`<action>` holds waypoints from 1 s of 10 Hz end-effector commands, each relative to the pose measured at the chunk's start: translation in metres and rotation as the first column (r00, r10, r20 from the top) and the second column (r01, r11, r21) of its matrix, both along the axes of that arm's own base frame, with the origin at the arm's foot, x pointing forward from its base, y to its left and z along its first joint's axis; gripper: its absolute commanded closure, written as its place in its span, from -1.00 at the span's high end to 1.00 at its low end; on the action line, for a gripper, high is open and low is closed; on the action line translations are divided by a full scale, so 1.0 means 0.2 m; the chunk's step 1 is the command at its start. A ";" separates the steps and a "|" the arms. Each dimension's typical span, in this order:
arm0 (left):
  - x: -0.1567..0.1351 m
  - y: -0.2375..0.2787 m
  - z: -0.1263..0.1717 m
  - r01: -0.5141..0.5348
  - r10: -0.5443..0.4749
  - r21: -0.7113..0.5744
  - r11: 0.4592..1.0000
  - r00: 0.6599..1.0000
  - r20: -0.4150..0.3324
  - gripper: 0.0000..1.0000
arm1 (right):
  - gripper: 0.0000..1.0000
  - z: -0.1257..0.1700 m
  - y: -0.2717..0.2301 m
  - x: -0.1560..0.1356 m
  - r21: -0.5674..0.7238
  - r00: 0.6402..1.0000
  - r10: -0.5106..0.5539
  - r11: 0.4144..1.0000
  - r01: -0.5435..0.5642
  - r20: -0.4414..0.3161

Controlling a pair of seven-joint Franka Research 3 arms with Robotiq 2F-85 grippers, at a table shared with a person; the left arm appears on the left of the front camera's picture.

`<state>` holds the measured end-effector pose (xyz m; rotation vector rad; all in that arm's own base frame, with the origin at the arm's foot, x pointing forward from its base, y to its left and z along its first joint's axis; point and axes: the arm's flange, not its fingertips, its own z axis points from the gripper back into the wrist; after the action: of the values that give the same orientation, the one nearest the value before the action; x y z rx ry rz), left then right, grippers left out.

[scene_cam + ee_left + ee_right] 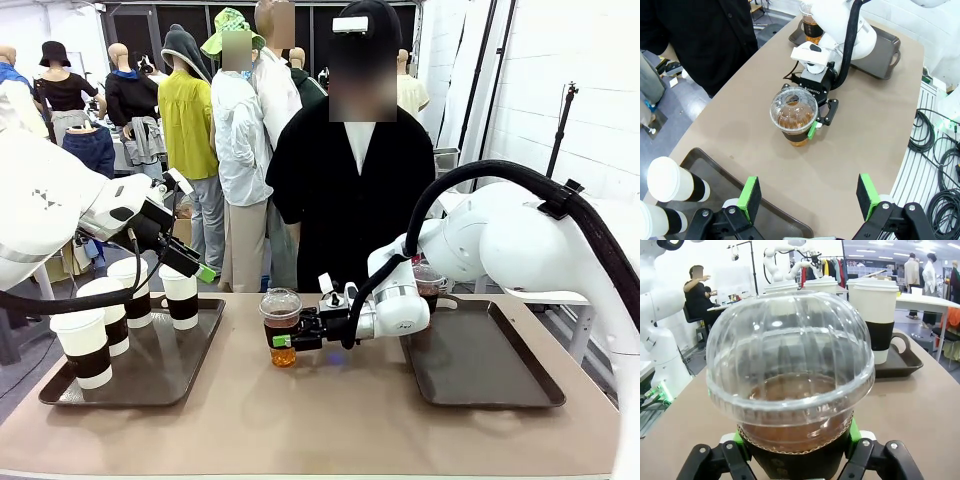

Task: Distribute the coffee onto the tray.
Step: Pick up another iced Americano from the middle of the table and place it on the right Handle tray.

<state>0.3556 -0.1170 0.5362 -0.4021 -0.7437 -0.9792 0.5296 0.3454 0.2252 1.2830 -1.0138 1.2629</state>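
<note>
A clear dome-lidded cup of brown coffee (281, 325) (794, 112) (790, 370) stands on the bare table between the two trays. My right gripper (285, 340) (797, 132) (795, 440) reaches in from the right, its green pads pressed on both sides of the cup's dark sleeve. Another clear cup (430, 285) (811, 25) stands at the far left corner of the right tray (490, 370) (880, 50), partly behind my right arm. Several white lidded cups with brown sleeves (106, 312) (675, 182) (877, 315) stand on the left tray (170, 375) (715, 165) (902, 360). My left gripper (192, 245) (808, 192) hangs open above that tray's right end, holding nothing.
A person in black (350, 180) stands at the far edge, one hand partly in sight. Most of the right tray's surface is bare. Cables (935, 150) lie beyond the table's edge in the left wrist view.
</note>
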 end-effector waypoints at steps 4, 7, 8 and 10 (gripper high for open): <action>0.01 0.01 0.00 0.013 -0.013 -0.012 1.000 1.000 0.000 1.00 | 0.62 0.19 -0.06 -0.11 0.024 0.998 0.054 0.998 -0.054 -0.028; 0.01 0.01 0.00 0.013 -0.013 -0.012 1.000 1.000 0.000 1.00 | 0.62 0.37 -0.24 -0.25 0.016 0.996 0.068 0.998 -0.068 -0.050; 0.01 0.01 0.00 0.013 -0.013 -0.012 1.000 1.000 0.000 1.00 | 0.62 0.42 -0.31 -0.30 0.026 0.995 0.085 0.996 -0.084 -0.057; 0.01 0.01 0.00 0.013 -0.013 -0.012 1.000 1.000 0.000 1.00 | 0.62 0.48 -0.45 -0.41 0.025 0.997 0.070 0.997 -0.069 -0.044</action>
<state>0.3556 -0.1169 0.5362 -0.4021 -0.7438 -0.9790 0.4597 0.2696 0.3085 1.3473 -0.9627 1.2869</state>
